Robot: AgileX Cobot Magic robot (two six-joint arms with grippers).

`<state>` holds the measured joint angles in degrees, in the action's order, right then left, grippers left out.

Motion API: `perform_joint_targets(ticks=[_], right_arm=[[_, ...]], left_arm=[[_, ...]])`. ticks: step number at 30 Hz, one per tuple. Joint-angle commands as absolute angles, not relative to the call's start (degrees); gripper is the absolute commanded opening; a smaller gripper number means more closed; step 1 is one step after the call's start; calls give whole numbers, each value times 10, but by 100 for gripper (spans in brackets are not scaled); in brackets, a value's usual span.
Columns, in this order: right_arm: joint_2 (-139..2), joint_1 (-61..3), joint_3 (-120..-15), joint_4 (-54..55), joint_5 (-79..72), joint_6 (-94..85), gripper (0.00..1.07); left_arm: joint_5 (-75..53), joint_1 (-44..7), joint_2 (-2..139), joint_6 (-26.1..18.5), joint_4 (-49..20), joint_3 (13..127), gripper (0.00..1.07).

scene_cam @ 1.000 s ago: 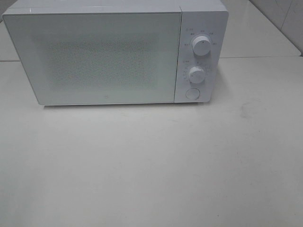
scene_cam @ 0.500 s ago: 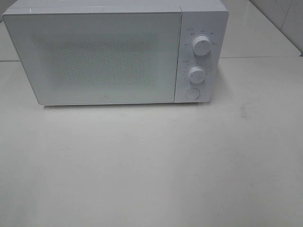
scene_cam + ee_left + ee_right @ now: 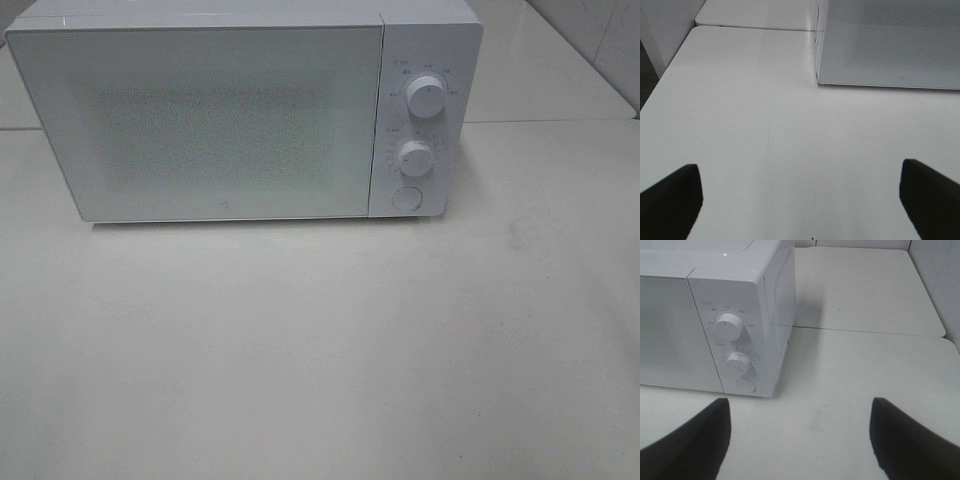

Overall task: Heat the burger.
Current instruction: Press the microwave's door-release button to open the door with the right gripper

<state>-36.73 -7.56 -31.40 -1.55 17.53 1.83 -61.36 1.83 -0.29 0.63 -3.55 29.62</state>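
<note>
No burger shows in any view. A white microwave [image 3: 240, 110] stands at the back of the white table with its door [image 3: 205, 125] shut. Two round knobs, the upper knob [image 3: 426, 100] and the lower knob [image 3: 414, 157], sit above a round button [image 3: 406, 197] on its right panel. Neither arm appears in the exterior high view. My left gripper [image 3: 800, 200] is open above bare table near the microwave's left front corner [image 3: 818, 80]. My right gripper [image 3: 800, 440] is open too, holding nothing, in front of the control panel [image 3: 732, 347].
The white table [image 3: 320, 350] runs in front of the microwave. A second white table surface [image 3: 860, 285] lies behind, past a seam. A tiled wall [image 3: 600, 40] rises at the back right. The table's left edge [image 3: 660, 85] drops to dark floor.
</note>
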Motion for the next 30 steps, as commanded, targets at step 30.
perform_joint_targets(ticks=[30], right_arm=[[-760, -75, -173, 63, -454, -39, 76]], left_arm=[[-613, 19, -13, 9, -34, 297, 101]])
